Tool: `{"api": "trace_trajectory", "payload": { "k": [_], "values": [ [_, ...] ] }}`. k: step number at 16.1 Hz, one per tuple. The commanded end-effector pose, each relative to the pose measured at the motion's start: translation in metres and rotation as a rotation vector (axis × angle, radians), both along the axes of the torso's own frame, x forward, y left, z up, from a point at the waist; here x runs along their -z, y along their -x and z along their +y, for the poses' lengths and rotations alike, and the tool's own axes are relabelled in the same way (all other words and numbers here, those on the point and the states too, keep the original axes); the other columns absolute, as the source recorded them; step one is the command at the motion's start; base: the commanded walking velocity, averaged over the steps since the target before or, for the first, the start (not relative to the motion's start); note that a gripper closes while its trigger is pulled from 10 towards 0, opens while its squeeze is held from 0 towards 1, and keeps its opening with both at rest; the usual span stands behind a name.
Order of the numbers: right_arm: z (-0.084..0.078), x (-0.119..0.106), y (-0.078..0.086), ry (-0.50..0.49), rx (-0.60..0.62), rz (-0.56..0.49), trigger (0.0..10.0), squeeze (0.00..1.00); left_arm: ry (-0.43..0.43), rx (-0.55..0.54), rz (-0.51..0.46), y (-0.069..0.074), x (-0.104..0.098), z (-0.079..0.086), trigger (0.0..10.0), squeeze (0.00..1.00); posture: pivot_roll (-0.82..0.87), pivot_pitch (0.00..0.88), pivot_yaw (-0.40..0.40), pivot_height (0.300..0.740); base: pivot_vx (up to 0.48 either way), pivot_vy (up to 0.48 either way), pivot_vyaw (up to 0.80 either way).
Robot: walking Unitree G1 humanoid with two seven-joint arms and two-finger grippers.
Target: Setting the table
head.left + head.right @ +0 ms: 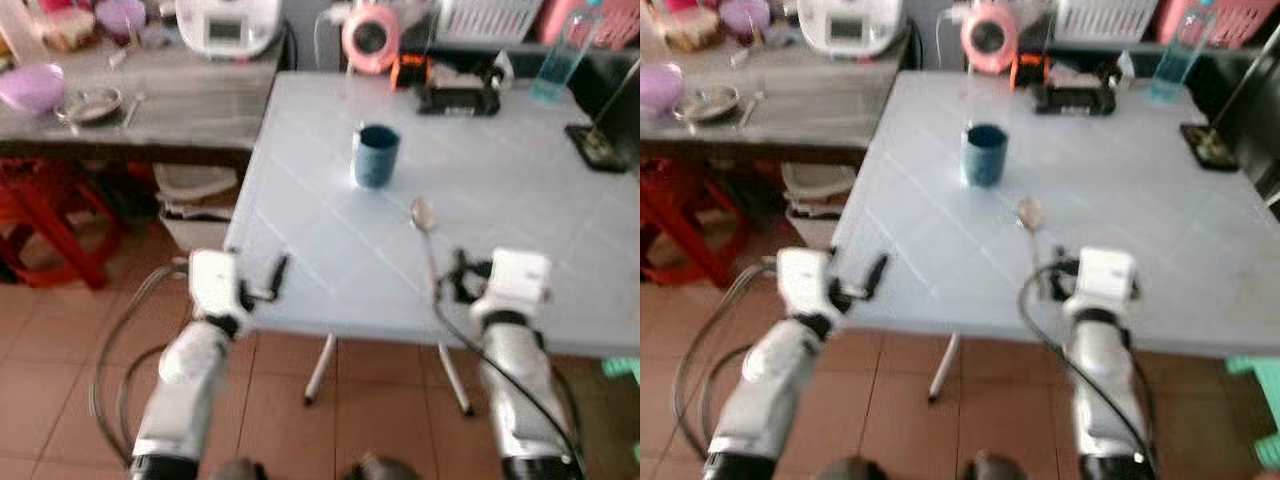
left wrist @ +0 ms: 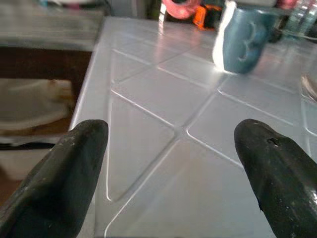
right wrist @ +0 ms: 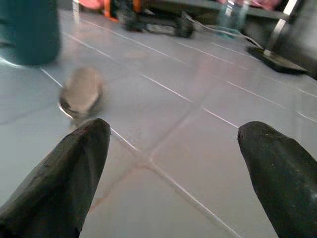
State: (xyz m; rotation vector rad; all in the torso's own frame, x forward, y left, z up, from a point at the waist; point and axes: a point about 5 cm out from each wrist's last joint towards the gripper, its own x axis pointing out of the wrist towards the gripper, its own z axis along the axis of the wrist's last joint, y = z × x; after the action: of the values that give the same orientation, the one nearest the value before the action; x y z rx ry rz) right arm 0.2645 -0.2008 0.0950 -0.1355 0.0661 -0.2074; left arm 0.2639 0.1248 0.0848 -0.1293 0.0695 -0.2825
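Note:
A dark blue mug (image 1: 376,155) stands upright near the middle of the pale blue tiled table (image 1: 520,200); the left wrist view shows the mug (image 2: 245,37) ahead. In front of it a metal spoon (image 1: 422,214) lies with its handle pointing toward the near edge. My left gripper (image 1: 268,283) hovers open at the table's near left corner, its fingers (image 2: 74,163) wide apart over bare table. My right gripper (image 1: 455,278) is open at the near edge, just right of the spoon's handle. The spoon's bowl (image 3: 80,95) lies ahead of its left finger.
A wooden side table (image 1: 190,105) on the left carries a purple bowl (image 1: 32,87), a metal dish (image 1: 90,103) and a white cooker (image 1: 228,25). A red stool (image 1: 45,215) stands beneath it. A pink fan (image 1: 371,37), black device (image 1: 457,98), bottle (image 1: 560,55) and dark stand (image 1: 598,145) line the back and right.

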Motion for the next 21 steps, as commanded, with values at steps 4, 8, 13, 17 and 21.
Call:
{"api": "trace_trajectory", "payload": {
  "k": [4, 8, 13, 17, 21],
  "values": [
    [0.0, -0.015, -0.008, 0.028, -0.045, -0.056, 10.0, 0.0, -0.039, -0.041, -0.009, -0.001, 0.001, 0.0, 10.0, 0.0, -0.05, 0.0, 0.023, 0.74, 0.0, 0.0, 0.0],
    [-0.003, -0.018, -0.014, -0.009, -0.022, -0.063, 10.0, 0.0, -0.062, -0.048, -0.007, 0.001, 0.002, 0.004, 10.0, 0.0, -0.04, 0.0, 0.02, 0.74, 0.0, 0.0, 0.59],
    [-0.004, -0.021, -0.032, -0.134, 0.066, -0.006, 10.0, 0.0, -0.071, -0.029, 0.016, 0.012, 0.006, 0.007, 10.0, 0.0, -0.02, 0.0, 0.017, 0.74, 0.0, 0.0, 0.0],
    [0.002, -0.011, -0.031, -0.209, 0.073, 0.056, 10.0, 0.0, -0.076, -0.021, 0.026, 0.015, 0.005, 0.01, 10.0, 0.0, -0.01, 0.0, 0.025, 0.74, 0.0, 0.0, 0.0],
    [0.001, -0.009, -0.039, -0.196, 0.038, 0.137, 10.0, 0.0, -0.087, -0.009, 0.044, 0.02, 0.006, 0.012, 10.0, 0.0, 0.0, 0.021, 0.029, 0.74, 0.0, 0.0, 0.0]
  ]
}}
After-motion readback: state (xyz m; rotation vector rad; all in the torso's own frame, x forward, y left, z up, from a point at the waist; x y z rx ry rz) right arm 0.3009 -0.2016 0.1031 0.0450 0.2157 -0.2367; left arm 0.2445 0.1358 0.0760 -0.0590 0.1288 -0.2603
